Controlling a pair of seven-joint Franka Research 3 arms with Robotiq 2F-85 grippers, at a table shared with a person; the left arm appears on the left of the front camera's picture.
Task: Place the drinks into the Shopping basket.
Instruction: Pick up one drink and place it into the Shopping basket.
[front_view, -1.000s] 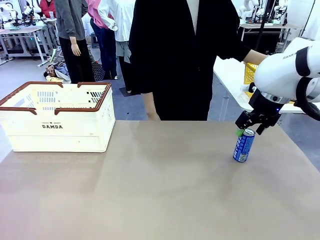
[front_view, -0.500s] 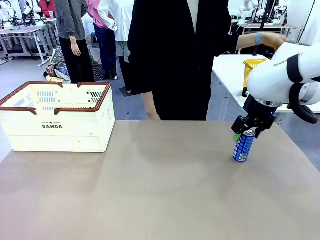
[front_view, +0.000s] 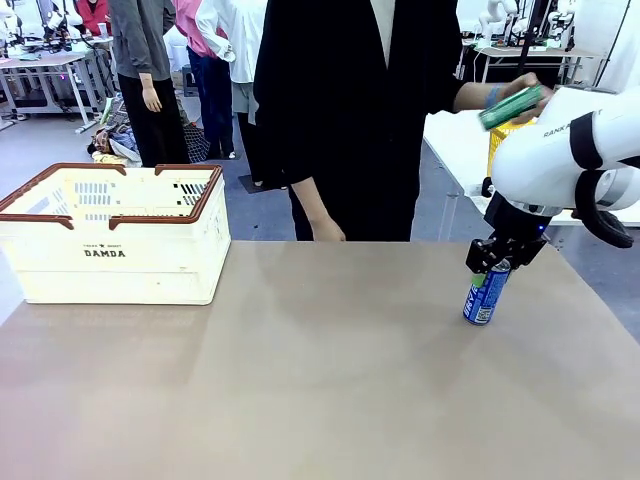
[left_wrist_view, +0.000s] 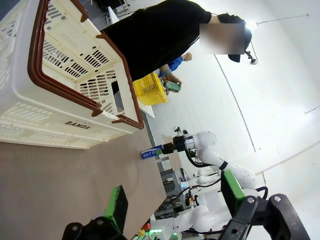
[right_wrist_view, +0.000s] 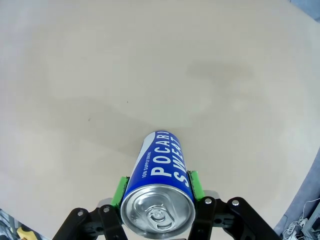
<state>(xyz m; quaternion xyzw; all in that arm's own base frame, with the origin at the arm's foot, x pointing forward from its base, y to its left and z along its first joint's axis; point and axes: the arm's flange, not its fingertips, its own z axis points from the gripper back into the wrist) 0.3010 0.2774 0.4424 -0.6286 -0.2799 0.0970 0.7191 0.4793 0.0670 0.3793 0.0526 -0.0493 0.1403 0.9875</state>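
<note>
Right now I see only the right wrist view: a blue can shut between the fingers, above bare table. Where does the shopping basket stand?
Observer: The Shopping basket stands at the left end of the table, far across from your blue can.
Operator: Is the other arm near it?
Observer: The left arm's fingers stand open, with the basket's long side ahead of them.
Operator: What is the person doing?
Observer: The person's hand holds a green can in the air, beyond the right arm.
</note>
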